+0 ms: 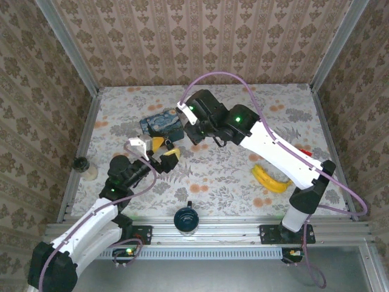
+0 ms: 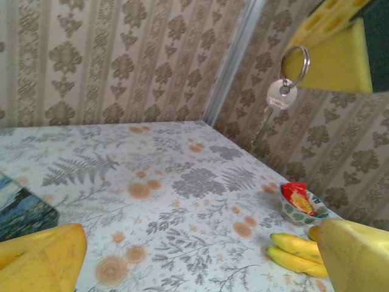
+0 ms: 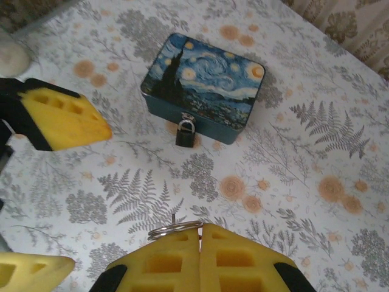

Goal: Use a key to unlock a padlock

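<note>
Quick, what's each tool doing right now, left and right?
Left tool: open, holding nothing.
Right tool: closed, gripping the key by its ring.

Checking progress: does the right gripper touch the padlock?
Apart. The right wrist view shows bare tablecloth between the right gripper, shut on the key ring, and the padlock.

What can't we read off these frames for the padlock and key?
1. Small black squarish padlock at the blue starry-night box: keyhole and shackle state too small, right wrist view.
2. Round-headed silver key: teeth blurred, left wrist view.
3. Key blade, right wrist view: hidden behind the shut right gripper; its metal ring pokes out.
</note>
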### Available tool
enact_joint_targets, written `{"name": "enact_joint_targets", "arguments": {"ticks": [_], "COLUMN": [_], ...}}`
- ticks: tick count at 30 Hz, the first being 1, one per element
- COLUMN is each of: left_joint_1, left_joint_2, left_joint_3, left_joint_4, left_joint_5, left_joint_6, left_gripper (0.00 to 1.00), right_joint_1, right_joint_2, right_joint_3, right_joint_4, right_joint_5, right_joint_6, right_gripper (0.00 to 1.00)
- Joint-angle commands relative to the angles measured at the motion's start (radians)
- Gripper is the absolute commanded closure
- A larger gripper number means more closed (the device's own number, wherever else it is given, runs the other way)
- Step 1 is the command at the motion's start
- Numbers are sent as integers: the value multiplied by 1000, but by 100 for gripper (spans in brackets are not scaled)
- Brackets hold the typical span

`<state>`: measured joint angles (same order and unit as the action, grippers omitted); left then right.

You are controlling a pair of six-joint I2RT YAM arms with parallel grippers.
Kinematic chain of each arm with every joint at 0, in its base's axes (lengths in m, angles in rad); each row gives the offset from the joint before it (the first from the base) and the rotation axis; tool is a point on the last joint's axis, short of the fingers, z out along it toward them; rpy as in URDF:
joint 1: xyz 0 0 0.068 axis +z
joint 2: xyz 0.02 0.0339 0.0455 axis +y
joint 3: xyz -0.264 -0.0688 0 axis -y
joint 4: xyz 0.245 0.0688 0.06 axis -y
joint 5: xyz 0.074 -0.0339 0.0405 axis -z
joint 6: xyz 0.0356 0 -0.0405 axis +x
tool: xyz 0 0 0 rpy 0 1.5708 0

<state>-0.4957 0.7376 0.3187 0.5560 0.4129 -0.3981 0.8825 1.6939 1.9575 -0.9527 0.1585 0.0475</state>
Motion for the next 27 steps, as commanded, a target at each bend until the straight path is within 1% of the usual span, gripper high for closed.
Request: {"name": "enact_joint_targets", "arguments": {"ticks": [1, 6, 9, 11, 13, 15, 16, 17, 20, 21, 23, 27], "left_joint_1": [6, 5, 6, 4, -2, -27, -57, -90, -202, -225, -259, -306], "left_joint_2": [-9, -5, 6, 19, 32, 33, 26, 16, 4, 8, 25, 77], "left_joint_3": [8, 11, 23, 34, 42, 43, 40, 39, 52, 58, 68, 96], "left_joint_4": [84, 136, 150, 160, 171, 170, 165, 153, 130, 133, 158, 191], "left_joint_5": [105, 163, 199, 216, 205, 145, 81, -12, -297, -356, -424, -464], "left_joint_6": [42, 48, 62, 70, 99, 172, 231, 294, 468, 507, 577, 653], "left_gripper": [3, 7, 19, 21, 22, 24, 24, 24, 31, 31, 31, 31], "right_joint_1": [2, 2, 2, 1, 0, -1, -4, -9, -14, -15, -18, -21], "right_joint_2": [-45, -79, -92, -92, -87, -75, -66, -58, -44, -41, -36, -25], "right_joint_3": [31, 28, 21, 21, 27, 43, 55, 66, 82, 84, 84, 84], "right_joint_4": [-23, -11, -3, -1, -4, -15, -26, -34, -47, -47, -43, -37], "right_joint_5": [-62, -117, -134, -139, -133, -117, -116, -119, -128, -133, -142, -158], "right_joint_6": [-33, -47, -46, -36, -10, 34, 63, 93, 170, 190, 228, 264], "right_gripper": [100, 100, 100, 100, 100, 100, 100, 100, 100, 100, 100, 100]}}
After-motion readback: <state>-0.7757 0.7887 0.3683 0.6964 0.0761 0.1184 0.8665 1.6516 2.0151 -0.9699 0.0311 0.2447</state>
